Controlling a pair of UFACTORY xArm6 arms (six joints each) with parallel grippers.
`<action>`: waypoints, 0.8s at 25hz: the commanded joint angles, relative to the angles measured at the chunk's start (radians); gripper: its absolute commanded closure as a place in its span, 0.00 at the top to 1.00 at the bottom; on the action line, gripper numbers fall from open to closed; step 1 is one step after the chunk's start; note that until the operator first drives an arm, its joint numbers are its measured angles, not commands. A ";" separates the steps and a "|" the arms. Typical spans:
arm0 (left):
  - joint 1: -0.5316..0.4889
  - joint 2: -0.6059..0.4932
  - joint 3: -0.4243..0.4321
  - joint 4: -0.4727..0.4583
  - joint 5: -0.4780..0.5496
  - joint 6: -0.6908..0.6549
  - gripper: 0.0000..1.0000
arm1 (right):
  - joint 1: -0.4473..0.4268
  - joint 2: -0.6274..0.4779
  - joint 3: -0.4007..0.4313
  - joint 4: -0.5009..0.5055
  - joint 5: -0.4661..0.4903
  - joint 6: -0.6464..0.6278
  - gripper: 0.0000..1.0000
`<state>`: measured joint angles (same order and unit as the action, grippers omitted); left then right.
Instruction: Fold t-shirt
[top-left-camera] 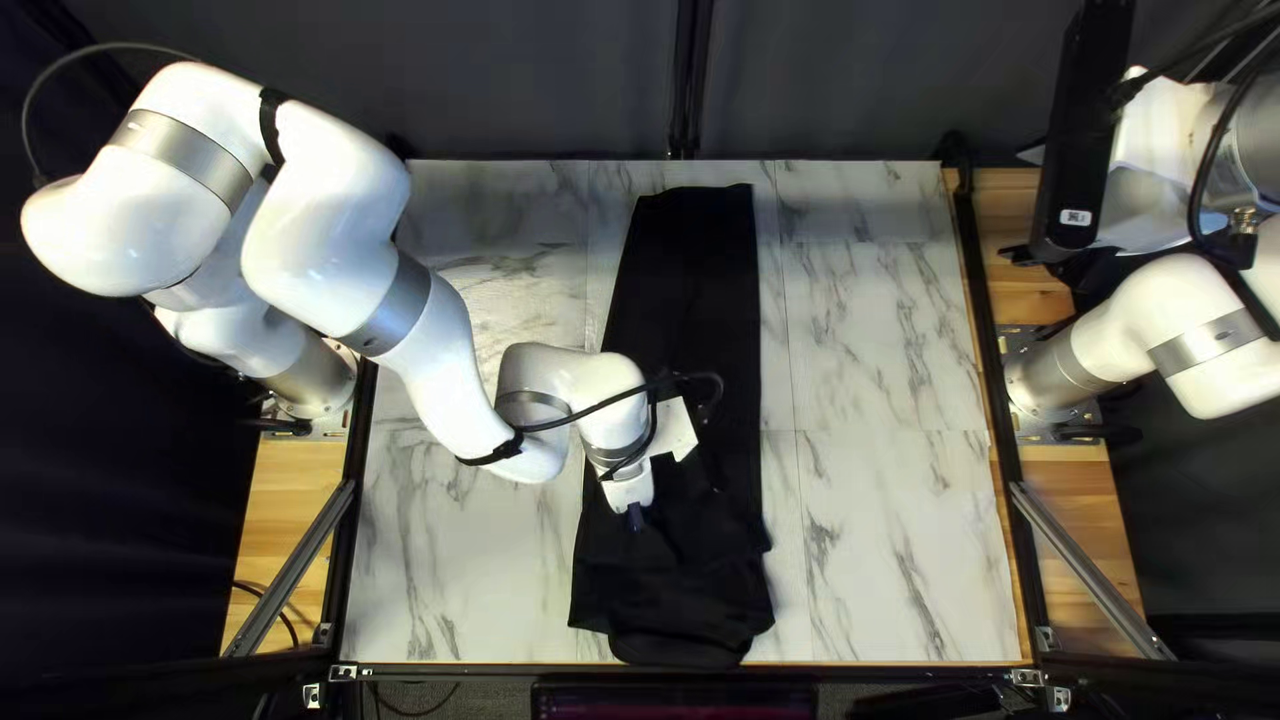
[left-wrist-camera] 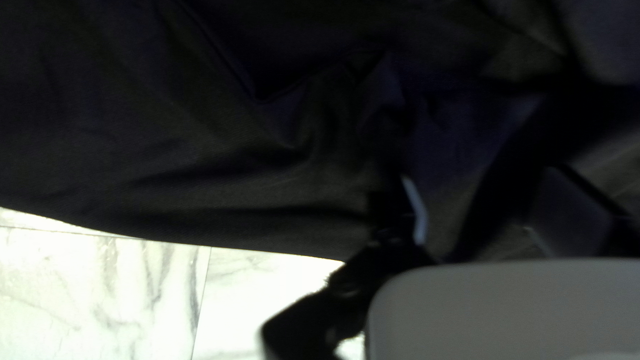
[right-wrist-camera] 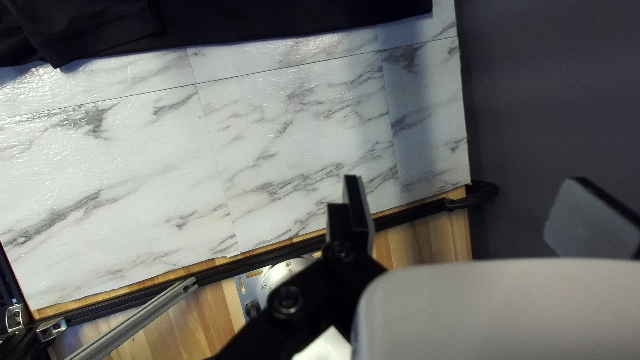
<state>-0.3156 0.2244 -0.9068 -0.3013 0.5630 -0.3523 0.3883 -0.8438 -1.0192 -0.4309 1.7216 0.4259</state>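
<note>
Black T-Shirt Lies Lengthwise; Both Grippers Open

The t-shirt [top-left-camera: 691,294] forms a long, narrow strip on the marble-patterned table [top-left-camera: 880,347], rumpled toward the near edge. The left gripper [top-left-camera: 635,516] is over its near part, fingers apart; contact with the dark cloth cannot be confirmed. The right gripper [top-left-camera: 1016,203], fingers widely parted, is raised near the table's right edge, well apart from the garment.

Marbled tabletop [top-left-camera: 880,334], dark curtain [top-left-camera: 827,80] behind

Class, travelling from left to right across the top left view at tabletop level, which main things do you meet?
Left arm's base → left black rail → black t-shirt → right black rail → right arm's base
</note>
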 commanded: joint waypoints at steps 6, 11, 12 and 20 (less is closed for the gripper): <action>-0.001 -0.015 -0.027 0.037 0.029 -0.009 0.00 | 0.000 0.000 0.000 0.000 0.000 0.000 1.00; -0.002 -0.017 -0.049 0.062 0.037 -0.020 0.00 | 0.000 0.000 0.000 0.000 0.000 0.000 1.00; -0.002 -0.013 -0.057 0.067 0.038 -0.022 0.00 | 0.000 0.000 0.000 0.000 0.000 0.000 1.00; 0.022 0.015 -0.100 0.076 0.060 0.001 0.00 | 0.000 0.000 0.000 0.000 0.000 0.000 1.00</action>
<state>-0.3025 0.2321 -1.0017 -0.2249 0.6180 -0.3598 0.3883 -0.8438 -1.0192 -0.4309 1.7216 0.4259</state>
